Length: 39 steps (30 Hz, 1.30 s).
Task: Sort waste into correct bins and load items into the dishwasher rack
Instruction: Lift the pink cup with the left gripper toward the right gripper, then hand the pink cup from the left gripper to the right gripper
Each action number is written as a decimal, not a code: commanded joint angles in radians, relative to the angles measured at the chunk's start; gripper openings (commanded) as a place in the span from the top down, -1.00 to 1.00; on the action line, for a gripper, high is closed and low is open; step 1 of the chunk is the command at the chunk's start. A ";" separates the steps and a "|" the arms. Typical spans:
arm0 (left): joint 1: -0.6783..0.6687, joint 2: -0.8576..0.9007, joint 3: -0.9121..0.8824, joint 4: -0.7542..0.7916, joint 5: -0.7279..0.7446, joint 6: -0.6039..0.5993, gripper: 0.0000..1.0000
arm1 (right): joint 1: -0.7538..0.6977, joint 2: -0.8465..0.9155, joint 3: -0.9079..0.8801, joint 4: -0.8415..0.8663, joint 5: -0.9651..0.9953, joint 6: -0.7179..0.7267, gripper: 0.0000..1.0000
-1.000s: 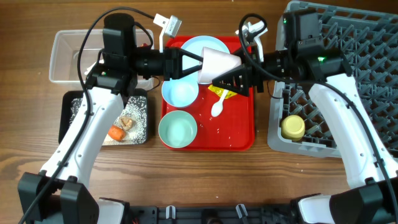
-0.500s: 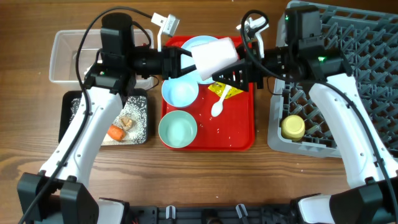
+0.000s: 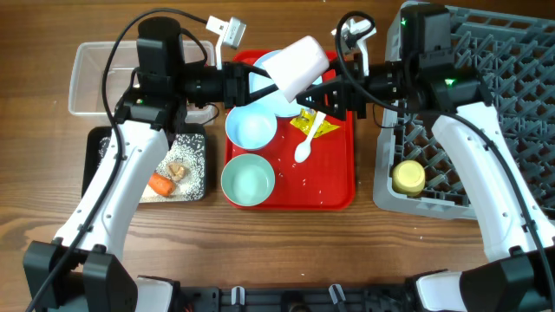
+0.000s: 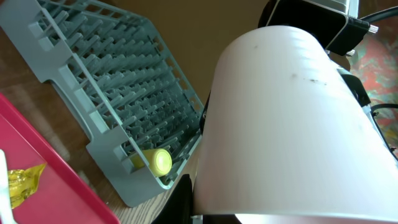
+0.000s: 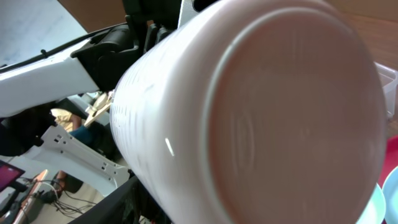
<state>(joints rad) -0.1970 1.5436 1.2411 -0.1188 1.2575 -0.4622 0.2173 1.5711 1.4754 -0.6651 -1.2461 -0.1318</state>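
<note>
my left end effector [image 3: 273,85] pinches the small pink cup [image 3: 302,65] by its rim. its base points at my right end effector [image 3: 314,100]. that one is spread, not gripping.

Smooth pink cup [image 3: 301,65], glossy red tray [image 3: 338,160], wood-grain table [image 3: 286,251]

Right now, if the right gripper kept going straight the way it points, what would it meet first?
Most likely the pink cup, which the left gripper holds up right ahead of the right gripper; its base fills the right wrist view. The gap between them is unclear.
</note>
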 commanded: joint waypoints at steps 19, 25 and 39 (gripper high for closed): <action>-0.021 -0.004 0.005 -0.016 0.035 0.006 0.92 | -0.053 0.009 0.003 0.010 0.146 0.027 -0.58; -0.021 -0.004 0.005 -0.030 0.006 0.010 0.92 | -0.031 0.009 0.003 -0.009 0.147 0.019 -0.36; -0.021 -0.004 0.005 -0.035 -0.001 0.013 0.92 | -0.032 0.009 0.003 -0.041 0.306 0.019 -0.50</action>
<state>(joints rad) -0.1970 1.5444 1.2411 -0.1524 1.1862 -0.4625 0.1787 1.5711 1.4754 -0.7143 -1.0370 -0.1165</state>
